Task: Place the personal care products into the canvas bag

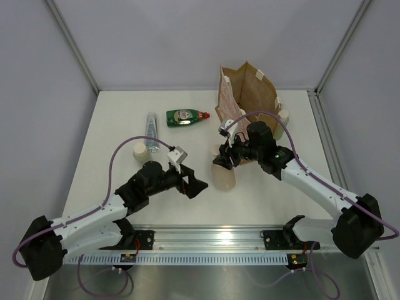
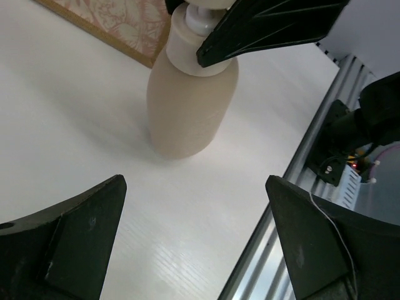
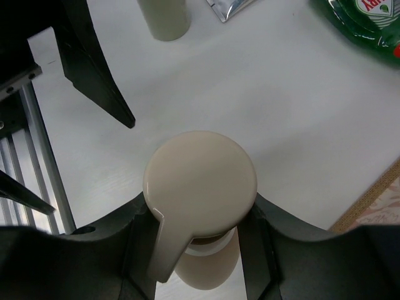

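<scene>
Standing outside the canvas bag (image 1: 247,94), pump bottle (image 1: 224,178) gripped by right fingers (image 3: 269,231); left fingers (image 2: 75,237) spread.

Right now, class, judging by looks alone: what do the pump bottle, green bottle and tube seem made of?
Pump bottle: probably matte plastic, opaque beige with soft, dull shading. Green bottle: likely glossy translucent plastic, bright highlights on its tinted body. Tube: perhaps foil laminate, judging by its silvery sheen.
</scene>
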`<control>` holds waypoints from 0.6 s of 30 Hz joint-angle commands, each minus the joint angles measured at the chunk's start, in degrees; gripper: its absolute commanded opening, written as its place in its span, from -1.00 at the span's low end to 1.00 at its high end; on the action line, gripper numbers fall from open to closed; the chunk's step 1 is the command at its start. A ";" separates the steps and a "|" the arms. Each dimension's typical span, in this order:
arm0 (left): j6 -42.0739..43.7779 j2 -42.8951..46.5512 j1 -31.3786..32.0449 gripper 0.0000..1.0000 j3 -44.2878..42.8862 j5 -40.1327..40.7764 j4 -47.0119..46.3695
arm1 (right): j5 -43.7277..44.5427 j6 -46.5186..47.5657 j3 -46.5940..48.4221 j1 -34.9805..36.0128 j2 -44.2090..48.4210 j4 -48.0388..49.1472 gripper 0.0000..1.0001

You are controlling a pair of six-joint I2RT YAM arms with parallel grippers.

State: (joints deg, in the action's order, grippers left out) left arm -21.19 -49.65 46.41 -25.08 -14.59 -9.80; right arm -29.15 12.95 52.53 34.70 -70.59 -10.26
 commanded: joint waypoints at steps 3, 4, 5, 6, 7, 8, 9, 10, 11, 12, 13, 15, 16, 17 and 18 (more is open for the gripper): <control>4.93 -11.23 6.22 0.98 0.65 13.43 -22.61 | 2.59 -5.48 2.58 -0.16 1.68 8.24 -0.94; 5.10 -12.65 6.84 0.98 0.21 14.06 -24.02 | 2.69 -5.22 2.31 -0.16 1.85 8.41 -0.91; 5.37 -14.15 8.15 0.98 -0.05 14.32 -26.73 | 2.87 -4.87 2.05 -0.16 2.12 8.16 -0.91; 5.98 -16.60 8.60 0.98 -0.32 16.50 -27.98 | 3.13 -4.60 1.44 -0.16 2.47 8.24 -0.90; 6.33 -17.75 9.56 0.98 -0.75 16.96 -29.12 | 3.39 -4.08 1.00 -0.16 2.56 8.50 -0.90; 6.42 -18.81 9.83 0.98 -0.93 17.57 -31.39 | 3.66 -3.81 0.04 -0.07 2.65 8.77 -0.89; 6.42 -21.25 10.18 0.98 -1.20 18.36 -32.64 | 4.27 -3.72 -0.50 -0.16 2.91 9.29 -0.88; 6.51 -22.50 10.54 0.98 -1.37 18.98 -33.43 | 4.62 -3.55 -0.85 -0.16 3.00 9.64 -0.88; 6.51 -23.64 11.41 0.98 -2.07 20.03 -35.18 | 4.97 -3.55 -1.29 -0.16 3.09 9.56 -0.88; 6.77 -24.87 12.03 0.97 -2.43 22.74 -35.81 | 4.89 -3.72 -1.38 -0.16 3.26 9.56 -0.87; 6.69 -26.88 13.17 0.98 -2.95 24.42 -36.25 | 4.80 -3.90 -1.38 -0.24 3.35 11.39 -0.87; 6.60 -28.74 13.96 0.98 -3.75 28.98 -38.79 | 4.45 -4.25 -0.77 -0.16 3.61 10.97 -0.87; 6.60 -29.62 14.75 0.98 -3.92 30.22 -39.93 | 4.54 -4.25 -0.50 -0.16 3.88 10.70 -0.87; 6.69 -31.20 15.11 0.98 -4.18 31.71 -41.51 | 4.36 -4.25 -0.24 -0.16 3.96 10.53 -0.88; 7.30 -31.73 15.55 0.98 -4.97 33.99 -41.79 | 4.54 -4.16 0.20 -0.16 4.31 10.61 -0.89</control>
State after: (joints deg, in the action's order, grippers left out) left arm -15.92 -79.46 60.73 -26.87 8.97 -40.56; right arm -24.47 10.02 49.80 34.70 -70.26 -8.29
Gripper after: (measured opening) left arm 0.987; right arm 0.522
